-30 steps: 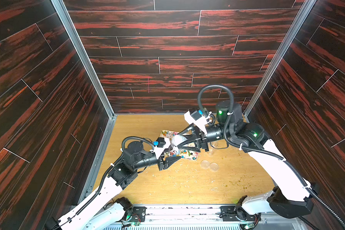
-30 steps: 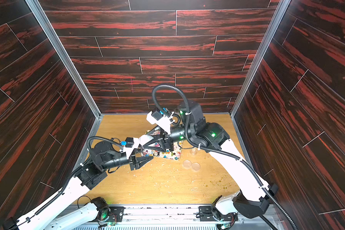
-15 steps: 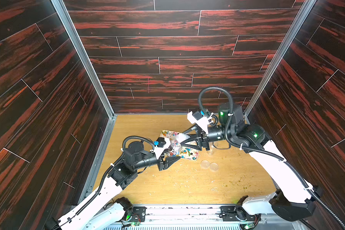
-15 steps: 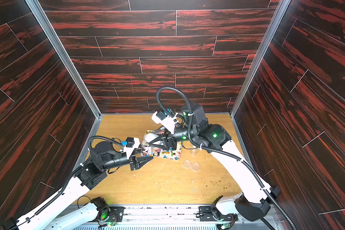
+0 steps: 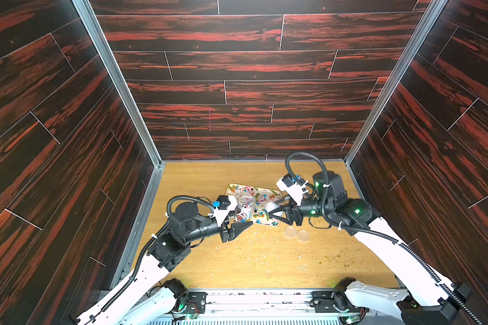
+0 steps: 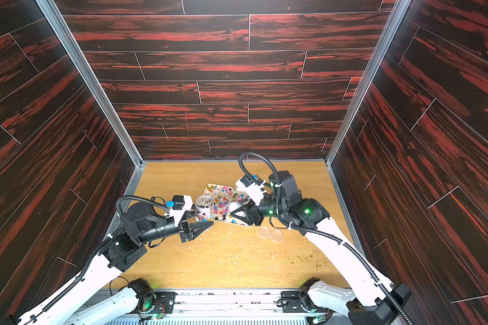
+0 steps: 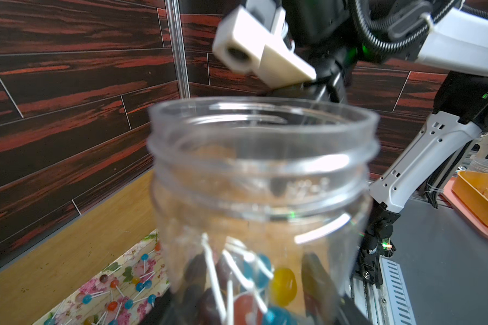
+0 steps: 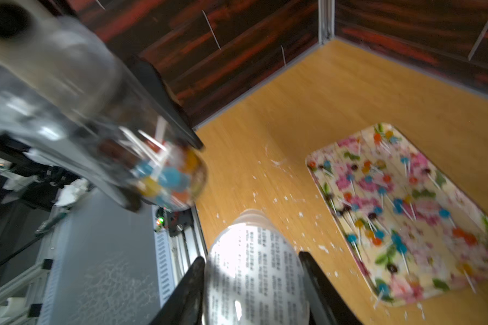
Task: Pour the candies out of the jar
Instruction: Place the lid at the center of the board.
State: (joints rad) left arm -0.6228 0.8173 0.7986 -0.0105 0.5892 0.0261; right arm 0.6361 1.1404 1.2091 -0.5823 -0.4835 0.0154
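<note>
The clear jar [image 5: 245,204] [image 6: 204,206] stands upright over the near left part of the floral tray [image 5: 254,187], mouth open. My left gripper [image 5: 250,223] is shut on its lower part, with black fingers [image 8: 164,107] on either side of it. The candies [image 7: 282,284], small lollipops on white sticks, lie in the bottom of the jar [image 7: 262,183]. More candies [image 8: 397,202] are spread over the tray [image 8: 358,146]. My right gripper [image 5: 272,211] [image 8: 251,257] is to the right of the jar, shut on a white container [image 8: 254,270] with small printed text.
Two clear round discs [image 5: 290,232] [image 5: 302,235] lie on the wooden table just right of the tray. Pale and greenish crumbs [image 5: 330,260] are scattered over the front of the table. Dark panelled walls close in three sides.
My right gripper has pulled away to the right with the white container, down from above the jar. The left arm and the jar have barely moved.
</note>
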